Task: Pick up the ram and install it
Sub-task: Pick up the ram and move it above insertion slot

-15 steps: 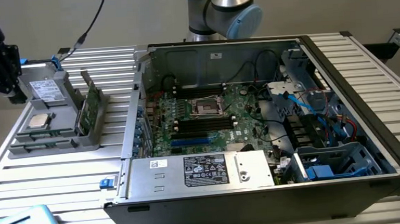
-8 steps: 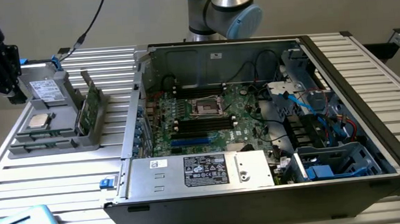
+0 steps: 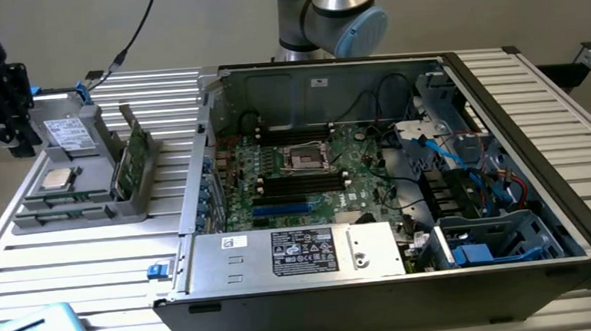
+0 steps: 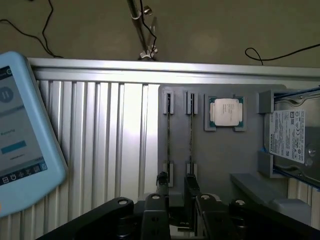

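— Jaws on the gripper [image 4: 177,184]: how do they stand?

— They are a little apart and hold nothing. Bare grey plastic of the holder [image 4: 220,160] shows in the gap. The black fingers [image 4: 191,189] hang well above the table and do not touch the ram [image 4: 168,140].

— How does the ram lie?

— It stands on its long edge in a slot of the holder, with a small grey clip at each end. From the wrist camera it is a thin dark line, seen edge-on. In the exterior view its flat green face shows, and its long axis runs from about 9 o'clock across to 3 o'clock. The holder sits at 9 o'clock of the open metal computer case [image 3: 302,96].

— What lies beside it?

— A second thin board [image 4: 190,140] stands parallel and just beside it, between the ram and a square processor [image 4: 225,112] with a dull metal lid. Past that lies a hard drive [image 4: 292,137] with a white label. The holder rests on a ribbed aluminium table [image 4: 100,140]. A tablet [image 4: 30,135] with a rounded pale-blue rim lies well apart from it.
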Motion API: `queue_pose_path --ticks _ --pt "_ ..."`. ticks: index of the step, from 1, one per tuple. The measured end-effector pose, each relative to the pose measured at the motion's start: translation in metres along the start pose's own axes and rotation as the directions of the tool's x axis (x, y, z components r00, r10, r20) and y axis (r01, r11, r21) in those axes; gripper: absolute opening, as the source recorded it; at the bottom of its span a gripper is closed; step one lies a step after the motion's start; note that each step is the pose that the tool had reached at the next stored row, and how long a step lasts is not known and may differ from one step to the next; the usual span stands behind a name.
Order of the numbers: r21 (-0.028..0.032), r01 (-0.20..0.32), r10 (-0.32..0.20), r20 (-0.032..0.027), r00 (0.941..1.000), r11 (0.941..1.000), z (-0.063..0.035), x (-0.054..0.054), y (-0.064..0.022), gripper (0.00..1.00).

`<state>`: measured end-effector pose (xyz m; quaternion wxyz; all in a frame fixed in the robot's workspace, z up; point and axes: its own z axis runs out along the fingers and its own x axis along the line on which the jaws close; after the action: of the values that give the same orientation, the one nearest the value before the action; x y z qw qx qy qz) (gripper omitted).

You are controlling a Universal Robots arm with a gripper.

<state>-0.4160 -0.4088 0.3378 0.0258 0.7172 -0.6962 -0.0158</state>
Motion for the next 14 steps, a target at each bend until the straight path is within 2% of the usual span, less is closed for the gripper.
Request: queue_pose_path --ticks 2,3,14 --pt "0.0 0.0 0.0 0.0 1.0 1.0 0.0 0.0 0.0 0.31" --pt "0.0002 0.0 0.0 0.0001 1.0 1.0 0.001 0.0 0.0 0.37" --pt "0.0002 0.006 -0.006 -0.0003 1.0 1.0 0.021 0.0 0.0023 0.37"
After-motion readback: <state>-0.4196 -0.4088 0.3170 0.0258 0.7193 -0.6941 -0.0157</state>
